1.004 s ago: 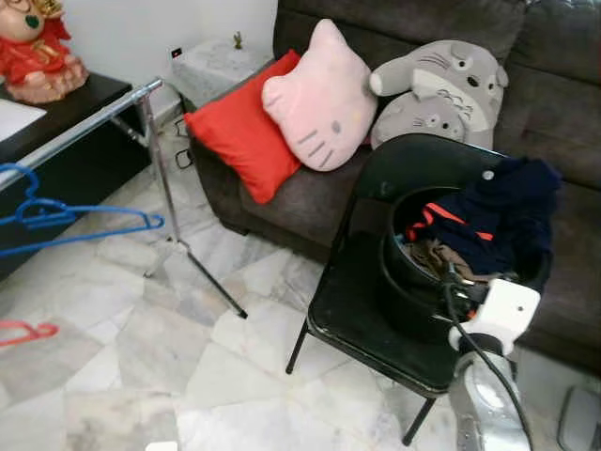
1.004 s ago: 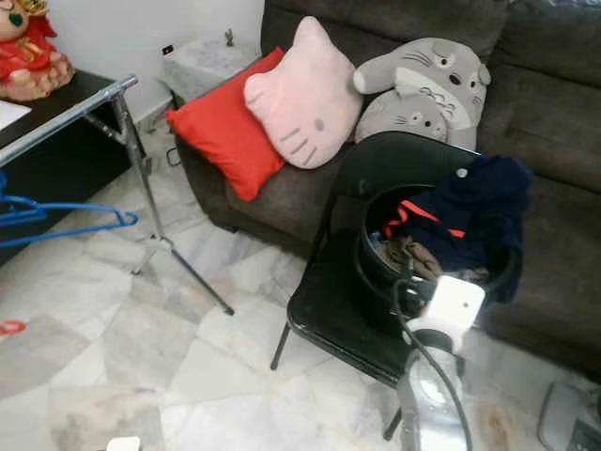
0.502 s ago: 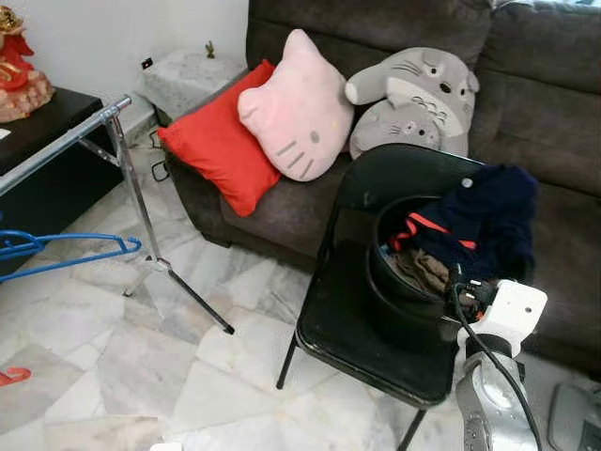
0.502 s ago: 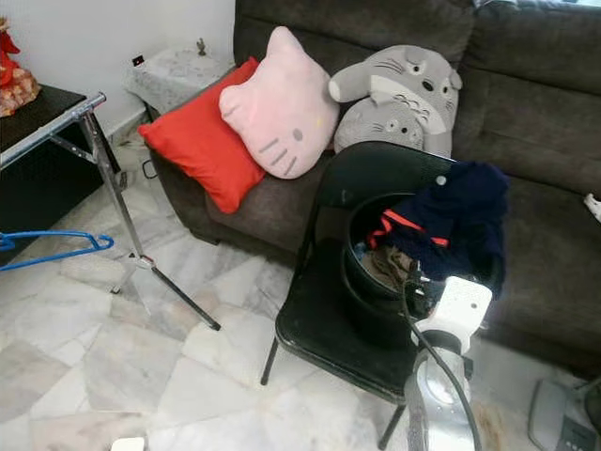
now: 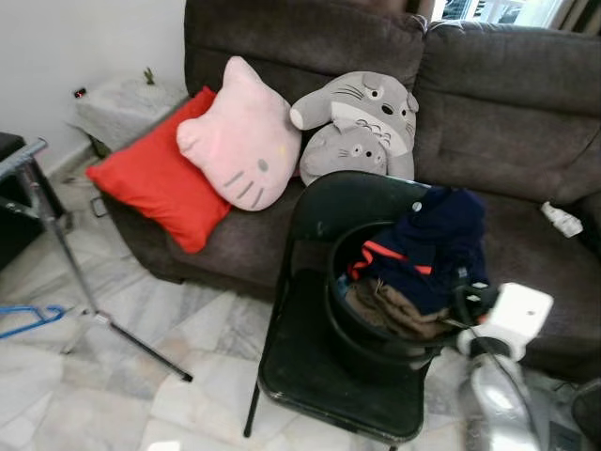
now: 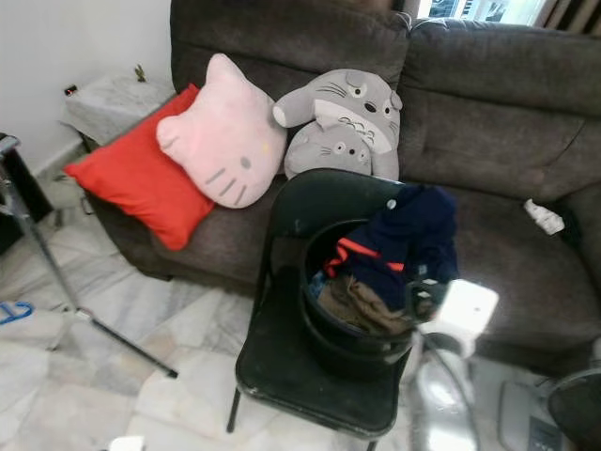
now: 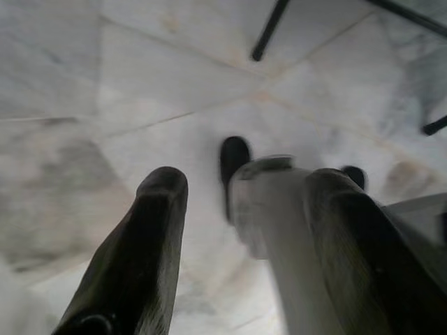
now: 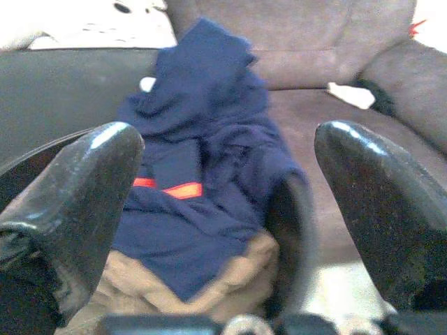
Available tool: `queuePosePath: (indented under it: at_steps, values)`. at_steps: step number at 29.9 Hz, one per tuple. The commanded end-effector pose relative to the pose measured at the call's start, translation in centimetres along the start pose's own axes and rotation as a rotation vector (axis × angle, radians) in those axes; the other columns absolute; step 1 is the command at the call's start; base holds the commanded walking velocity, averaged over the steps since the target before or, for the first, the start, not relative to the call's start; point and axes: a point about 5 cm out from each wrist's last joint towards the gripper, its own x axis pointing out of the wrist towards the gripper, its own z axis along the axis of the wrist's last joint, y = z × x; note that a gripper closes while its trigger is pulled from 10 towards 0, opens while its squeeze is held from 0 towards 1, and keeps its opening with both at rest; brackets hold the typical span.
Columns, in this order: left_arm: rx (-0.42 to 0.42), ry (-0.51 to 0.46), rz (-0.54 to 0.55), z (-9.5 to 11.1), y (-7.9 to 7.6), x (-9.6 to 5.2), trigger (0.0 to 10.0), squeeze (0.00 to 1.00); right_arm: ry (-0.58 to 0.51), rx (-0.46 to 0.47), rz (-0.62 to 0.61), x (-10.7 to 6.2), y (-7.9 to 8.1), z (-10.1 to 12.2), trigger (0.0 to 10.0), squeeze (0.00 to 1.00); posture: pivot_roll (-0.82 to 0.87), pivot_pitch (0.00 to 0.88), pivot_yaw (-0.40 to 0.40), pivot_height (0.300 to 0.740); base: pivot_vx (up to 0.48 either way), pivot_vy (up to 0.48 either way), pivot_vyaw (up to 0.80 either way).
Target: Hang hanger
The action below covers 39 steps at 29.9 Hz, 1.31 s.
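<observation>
Black fingers of the right gripper [image 8: 223, 230] stand wide apart and empty, aimed at the navy garment [image 8: 202, 160] draped over the rim of the black bucket [image 5: 376, 338]. In the head views the right wrist sits just beside the bucket's right edge, near the front right corner of the black folding chair [image 5: 324, 376] that carries it. The left gripper [image 7: 241, 237] hangs low over the marble floor [image 7: 105, 84], fingers parted, holding nothing.

The blue hanger [image 5: 23, 319] lies well apart, low at the far left beside the leg of the metal clothes rack [image 5: 56, 244]. Judging from this, the step in hand seems to be fetching clothing from the bucket, not hanging anything yet. To do it well, the gripper should probably come down on a raised fold of the navy cloth near the bucket's rim, clear of the tan fabric [image 8: 167, 279] beneath, and close on one layer only. A slow lift would keep the bucket from tipping off the seat.

Behind the chair stands a dark grey sofa [image 5: 507, 113] with a red cushion [image 5: 155, 178], a pink cat-face cushion [image 5: 239, 150] and two grey plush toys [image 5: 362, 117]. A small white object [image 5: 562, 219] lies on the sofa seat at right.
</observation>
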Motion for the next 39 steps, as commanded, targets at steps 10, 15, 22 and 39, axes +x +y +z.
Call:
queuePosePath:
  at_steps: [10, 15, 22, 39]
  values:
    - [-0.014, 0.028, -0.011, -0.6, -0.6, 0.0, 10.0, 0.0, -0.004, -0.016, -0.038, 0.3, -1.2, 0.2, 10.0, 0.0, -0.09, 0.153, -0.045, 0.74, 0.28, 0.0, 0.0]
    - [-0.012, 0.028, -0.008, -0.6, -0.6, 0.0, 10.0, 0.0, 0.019, -0.021, 0.038, 0.4, -0.4, 0.0, 10.0, 0.0, -0.09, 0.157, -0.044, 0.74, 0.22, 0.0, 0.0]
    - [-0.012, 0.031, -0.009, -0.6, -0.6, 0.0, 10.0, 0.0, 0.055, -0.024, 0.103, 0.6, 0.2, -0.4, 10.0, 0.0, -0.09, 0.16, -0.043, 0.74, 0.0, 0.0, 0.0]
    - [-0.014, 0.035, -0.009, -0.7, -0.3, -0.1, 10.0, 0.0, 0.063, -0.042, 0.19, 0.5, 1.3, -0.5, 10.0, 0.0, -0.09, 0.167, -0.044, 0.74, 0.0, 0.0, 0.0]
